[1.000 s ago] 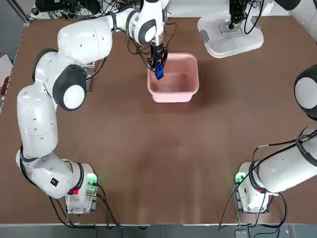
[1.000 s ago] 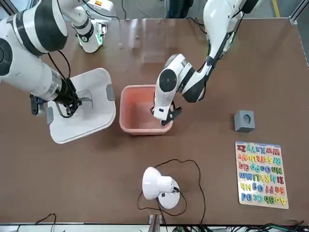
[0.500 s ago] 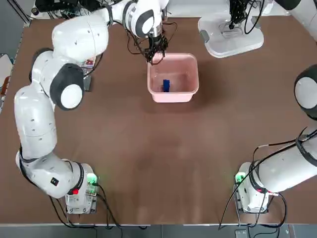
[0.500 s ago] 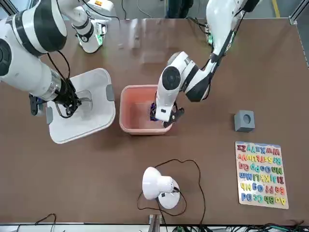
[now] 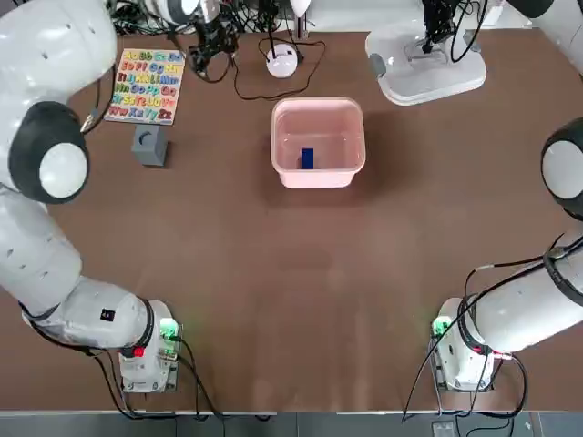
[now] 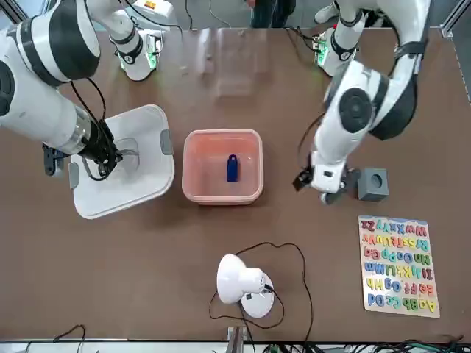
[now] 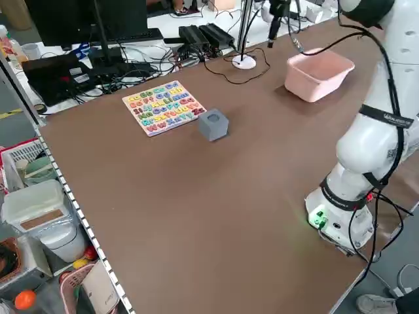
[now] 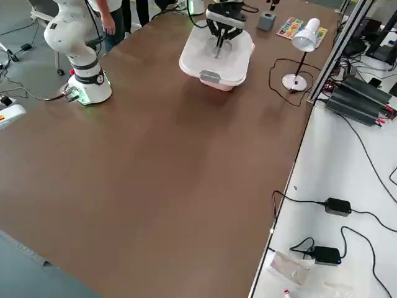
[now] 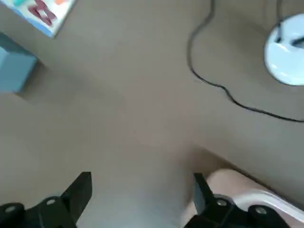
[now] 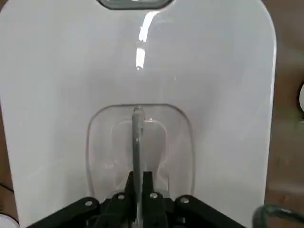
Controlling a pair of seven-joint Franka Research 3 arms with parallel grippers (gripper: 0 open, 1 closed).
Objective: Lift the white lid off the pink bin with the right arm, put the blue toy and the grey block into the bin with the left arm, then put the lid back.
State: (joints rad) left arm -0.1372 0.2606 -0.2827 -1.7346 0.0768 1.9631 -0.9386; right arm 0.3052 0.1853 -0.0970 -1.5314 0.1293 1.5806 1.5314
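Observation:
The pink bin (image 5: pixel 319 109) stands uncovered mid-table with the blue toy (image 5: pixel 306 158) lying on its floor, seen also in the front view as blue toy (image 6: pixel 232 168). My left gripper (image 6: pixel 316 189) hovers open and empty between the bin (image 6: pixel 221 195) and the grey block (image 6: pixel 372 184), close to the block. Its wrist view shows the block (image 9: pixel 14 71) off to one side of the spread fingers (image 9: pixel 80 192). The white lid (image 5: pixel 428 77) sits beside the bin on the right arm's side. My right gripper (image 10: pixel 136 183) is shut on its handle bar.
An alphabet puzzle board (image 5: pixel 146 84) lies beyond the grey block (image 5: pixel 150 144). A white lamp (image 6: pixel 243 283) with a black cable stands behind the bin. Both arm bases (image 5: pixel 146 350) sit at the near table edge.
The left gripper let the blue toy drop into the bin, opened, and swung away from the bin toward the grey block. The right gripper and lid stayed put.

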